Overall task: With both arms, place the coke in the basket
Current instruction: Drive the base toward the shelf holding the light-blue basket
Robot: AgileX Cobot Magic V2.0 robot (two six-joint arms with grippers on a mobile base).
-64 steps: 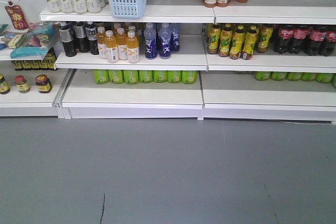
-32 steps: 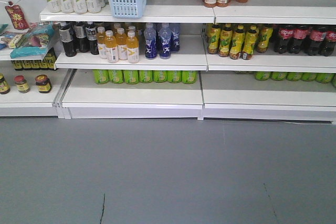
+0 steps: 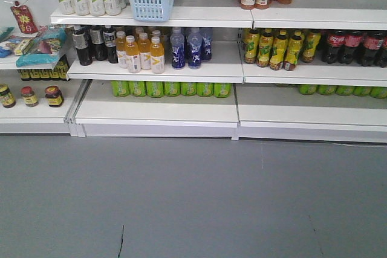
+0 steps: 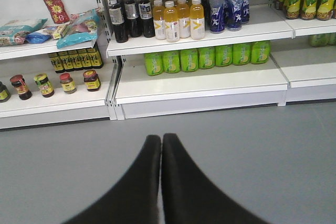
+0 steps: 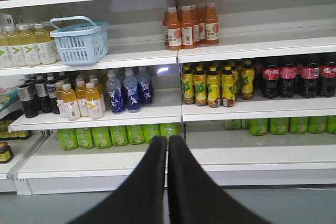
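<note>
Right tool (image 5: 167,140) pressed together, nothing pinched, pointing at the shelves from out over the grey floor. Left tool (image 4: 160,139) likewise closed and empty, facing the shelving further to the left. Coke (image 5: 270,77) up and to the right of the right tool: dark bottles with red labels, standing upright in a row, just beside the yellow-labelled bottles (image 5: 214,85). Basket (image 5: 81,48) up and to the left, one shelf higher, next to the pale yellow drinks (image 5: 26,48). Well apart from each other. Looks like the right arm's reach for the coke. Long axis vertical, so probably a grip from the side. Left arm seemingly nearer the basket. No coke showing from the left wrist.
</note>
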